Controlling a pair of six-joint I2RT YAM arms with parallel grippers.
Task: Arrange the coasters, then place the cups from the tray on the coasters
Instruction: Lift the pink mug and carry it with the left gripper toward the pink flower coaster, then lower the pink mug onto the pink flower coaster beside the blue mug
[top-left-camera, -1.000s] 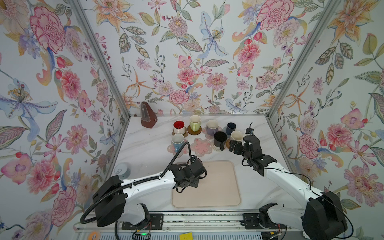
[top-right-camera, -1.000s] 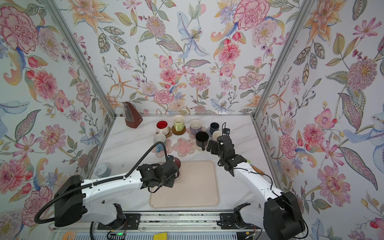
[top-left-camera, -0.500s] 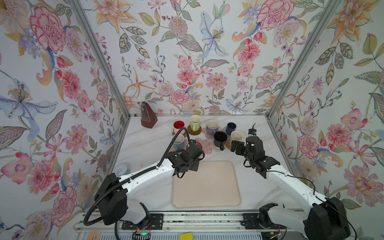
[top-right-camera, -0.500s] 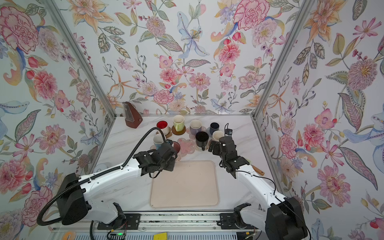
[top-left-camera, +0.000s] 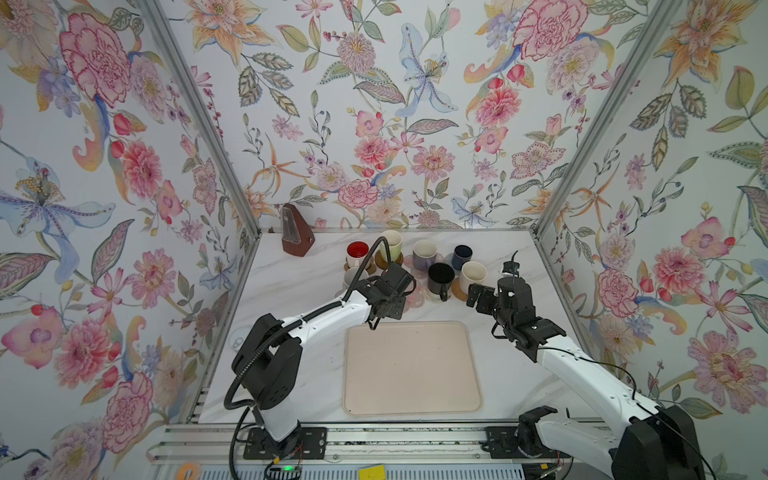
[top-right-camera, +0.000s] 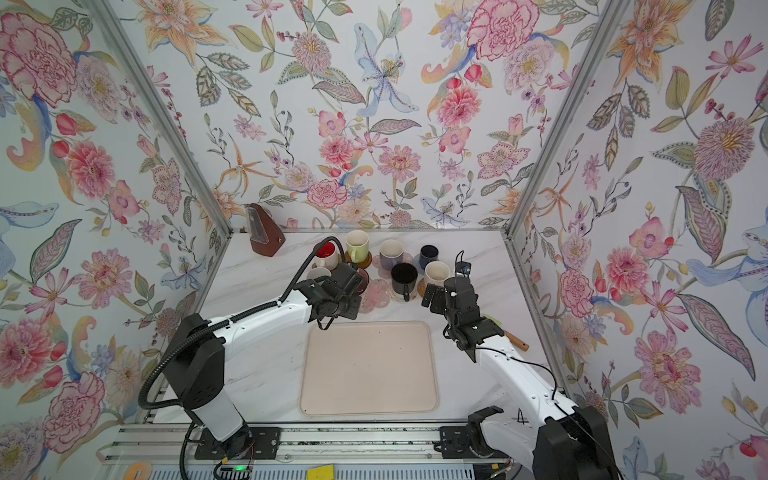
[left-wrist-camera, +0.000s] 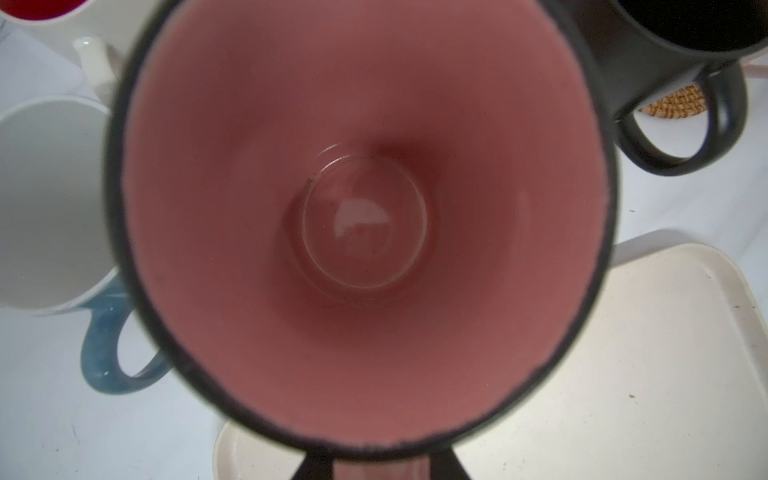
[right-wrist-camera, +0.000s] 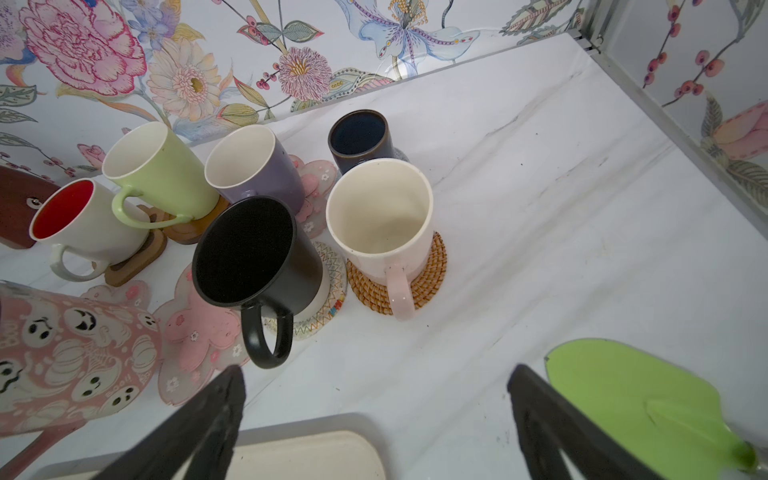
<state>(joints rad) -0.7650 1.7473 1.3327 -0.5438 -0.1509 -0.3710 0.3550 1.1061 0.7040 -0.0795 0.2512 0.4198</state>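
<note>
My left gripper (left-wrist-camera: 380, 469) is shut on the pink cup (left-wrist-camera: 361, 216), whose pink inside fills the left wrist view. In both top views this gripper (top-left-camera: 388, 291) hangs beyond the tray's (top-left-camera: 411, 370) far left corner, hiding most of the cup (top-right-camera: 362, 279). The ghost-patterned cup (right-wrist-camera: 70, 353) hangs beside a pink flower coaster (right-wrist-camera: 199, 332). Whether they touch I cannot tell. The black cup (right-wrist-camera: 249, 257) stands on a white woven coaster (right-wrist-camera: 328, 291), the cream cup (right-wrist-camera: 382, 216) on a tan woven one (right-wrist-camera: 432, 274). My right gripper (right-wrist-camera: 374, 374) is open and empty near them (top-left-camera: 478, 295).
Red-inside (top-left-camera: 357, 251), light green (top-left-camera: 390, 243), lavender (top-left-camera: 424, 253), navy (top-left-camera: 462, 255) and blue (top-left-camera: 353, 276) cups crowd the back. A brown metronome (top-left-camera: 296, 232) stands at the back left. A green spatula (right-wrist-camera: 623, 399) lies right of the tray, a small white can (top-left-camera: 239, 336) at the left edge.
My left arm has carried the pink cup from the tray's far left corner back toward the coasters. The right arm has barely moved and stays open.
</note>
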